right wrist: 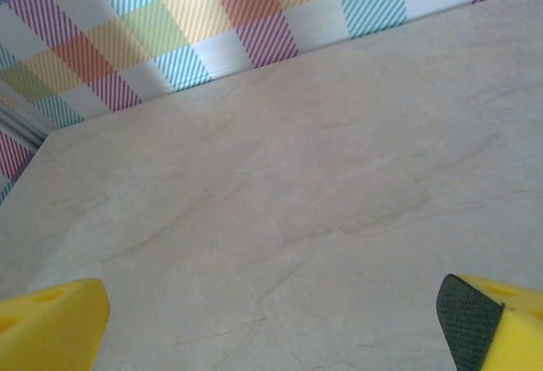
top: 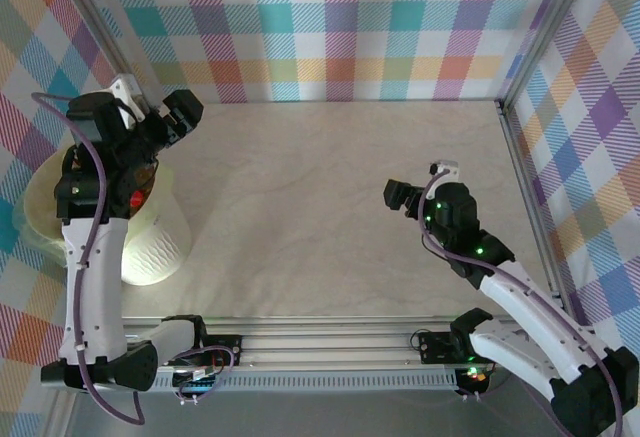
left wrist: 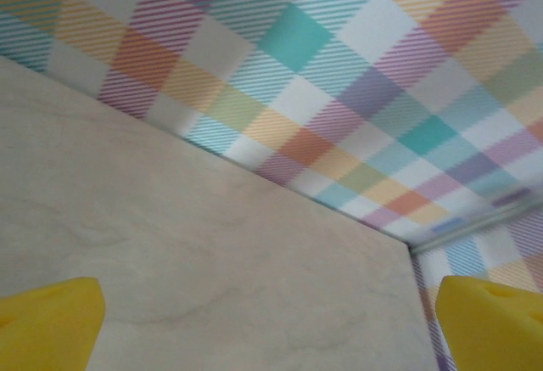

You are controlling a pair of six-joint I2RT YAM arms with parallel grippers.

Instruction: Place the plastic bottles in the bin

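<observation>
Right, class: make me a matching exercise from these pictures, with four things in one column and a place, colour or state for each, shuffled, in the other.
1 bin
2 left gripper
3 right gripper
4 back wall

A coloured checks
B open, over the right half of the table
C pale yellow-green, at the left
D open, beyond the bin, far left

Pairs: 1-C, 2-D, 3-B, 4-A
</observation>
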